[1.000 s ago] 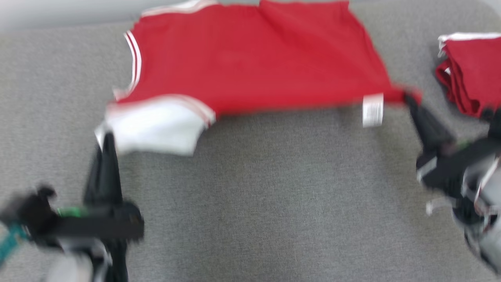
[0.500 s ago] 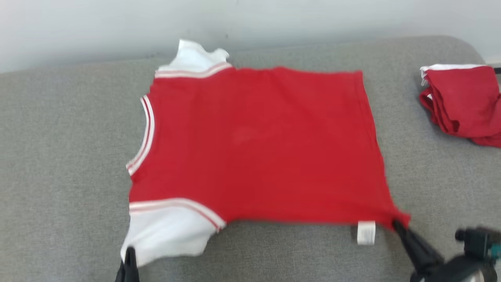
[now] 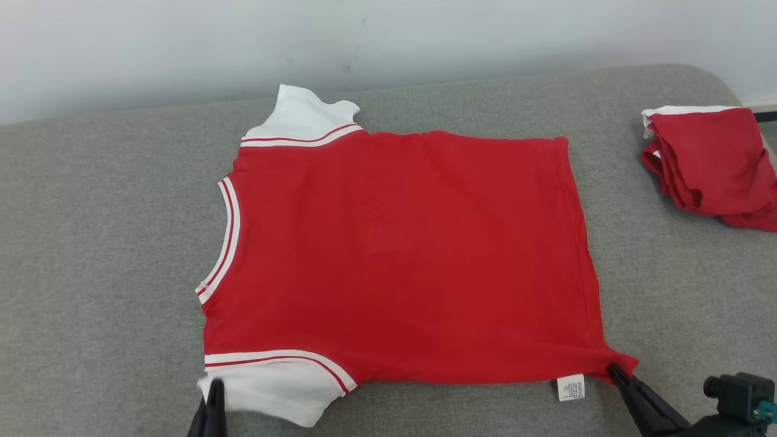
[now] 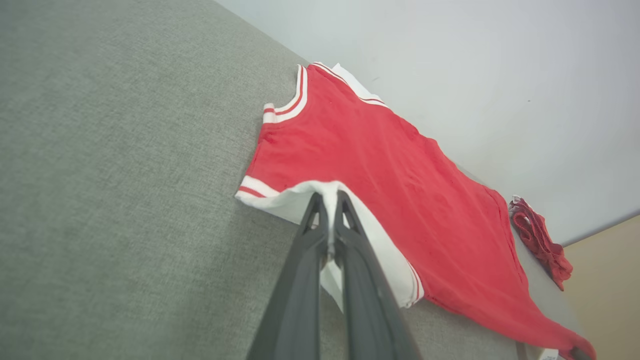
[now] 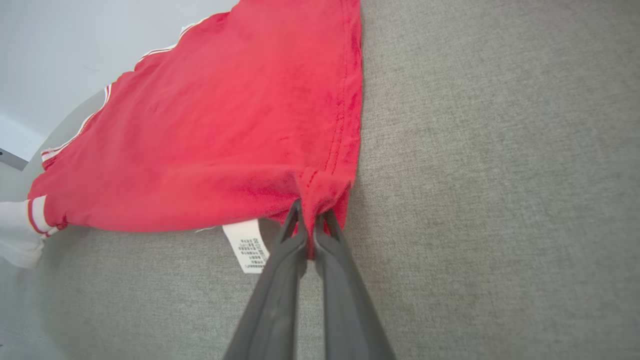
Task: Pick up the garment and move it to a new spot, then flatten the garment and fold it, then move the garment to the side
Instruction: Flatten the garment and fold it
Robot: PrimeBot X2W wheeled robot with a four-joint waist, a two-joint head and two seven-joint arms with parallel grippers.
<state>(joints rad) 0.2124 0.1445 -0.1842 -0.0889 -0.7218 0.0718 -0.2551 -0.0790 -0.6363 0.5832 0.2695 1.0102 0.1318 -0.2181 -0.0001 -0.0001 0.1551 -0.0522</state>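
Note:
The garment [image 3: 400,255] is a red shirt with white sleeves and striped trim, spread flat on the grey cushion [image 3: 97,273], neck to the left and hem to the right. My left gripper [image 3: 212,388] is shut on the near white sleeve [image 4: 305,200] at the bottom left. My right gripper [image 3: 614,370] is shut on the near hem corner [image 5: 320,195], beside a white care label [image 3: 571,387]. In the left wrist view the garment [image 4: 400,185] stretches away from the closed fingers [image 4: 350,250]. The right wrist view shows red fabric [image 5: 225,130] pinched between the fingertips [image 5: 295,220].
A second red garment [image 3: 710,164], folded and bunched, lies at the cushion's far right edge. A pale wall [image 3: 364,36] runs behind the cushion. Bare grey cushion spreads to the left of the shirt and along the front.
The head camera has tilted, so the whole picture shifted. Both grippers have drawn the shirt toward the near side and laid it down flat; it now lies spread and sharp.

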